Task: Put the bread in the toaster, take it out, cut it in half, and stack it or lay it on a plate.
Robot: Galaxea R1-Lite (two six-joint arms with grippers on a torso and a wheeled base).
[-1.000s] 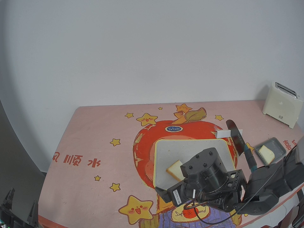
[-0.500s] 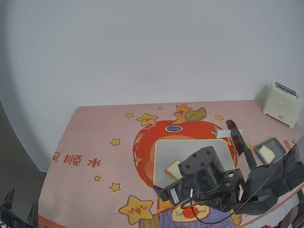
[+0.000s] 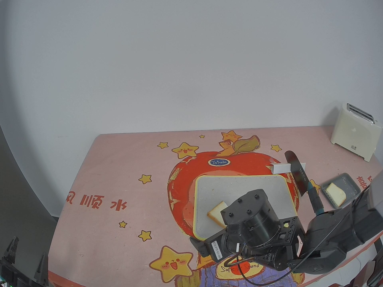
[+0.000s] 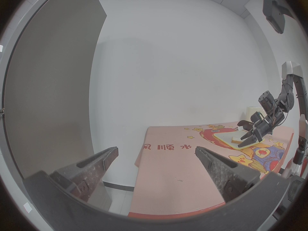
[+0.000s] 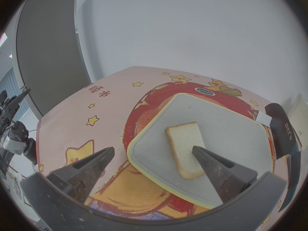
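Observation:
A half slice of bread (image 3: 216, 213) (image 5: 185, 145) lies on the grey, yellow-rimmed cutting board (image 3: 239, 186) (image 5: 231, 129). My right gripper (image 5: 152, 149) hangs open just above the board's near left corner, with one fingertip over the slice's edge and nothing held. The other half slice (image 3: 336, 193) rests in the grey plate (image 3: 350, 183) at the right. A knife (image 3: 298, 173) with a black blade and teal handle lies between board and plate. The white toaster (image 3: 356, 131) stands at the far right corner. My left gripper (image 4: 156, 149) is open and off the table's left end.
The pink printed table (image 3: 119, 168) has bare room on its left half. A white strip (image 3: 286, 167) lies under the knife's tip. A plain wall runs behind the table, and a grey panel (image 4: 48, 90) stands beyond its left end.
My right arm has drawn a little left and toward the near table edge, gripper open. The slice on the board looks shifted slightly left. The left arm has kept still.

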